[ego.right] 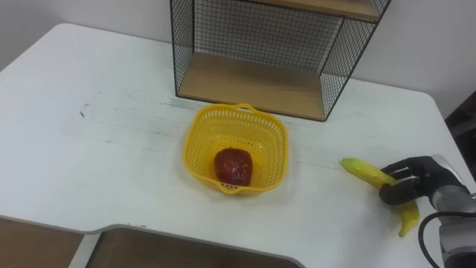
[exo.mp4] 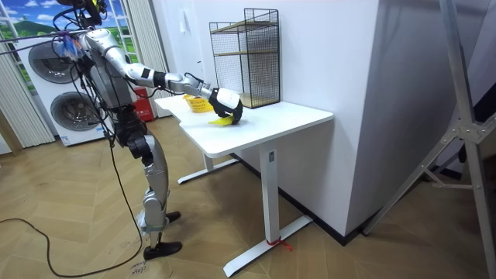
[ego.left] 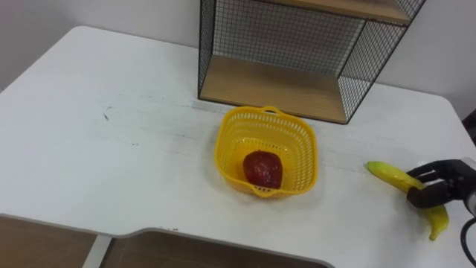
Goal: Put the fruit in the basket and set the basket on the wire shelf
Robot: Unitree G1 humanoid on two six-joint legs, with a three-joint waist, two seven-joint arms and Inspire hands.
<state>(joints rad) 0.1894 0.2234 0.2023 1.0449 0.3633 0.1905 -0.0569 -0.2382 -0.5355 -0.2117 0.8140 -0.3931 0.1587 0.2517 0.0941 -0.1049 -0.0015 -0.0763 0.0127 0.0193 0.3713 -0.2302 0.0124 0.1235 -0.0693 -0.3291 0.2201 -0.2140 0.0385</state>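
A yellow plastic basket [ego.left: 223, 141] stands on the white table [ego.left: 111, 149] with a red fruit [ego.left: 262, 168] inside it. To its right lies a yellow banana [ego.left: 390, 174] on the tabletop. My right hand [ego.left: 439, 184] comes in from the right edge, its fingers curled over the banana's middle and the thumb across it. Both ends of the banana stick out of the grip. Behind the basket stands the black wire shelf [ego.left: 282, 85] with a wooden bottom board. In the room view I stand at the table's front side with the right arm stretched out to the banana [exo.mp4: 221, 120].
The table's front edge [ego.left: 149, 232] runs close below the basket, with a notch in it. The left half of the tabletop is bare. The wire shelf [exo.mp4: 248, 58] has a second wooden board higher up. Washing machines [exo.mp4: 54, 77] stand behind me.
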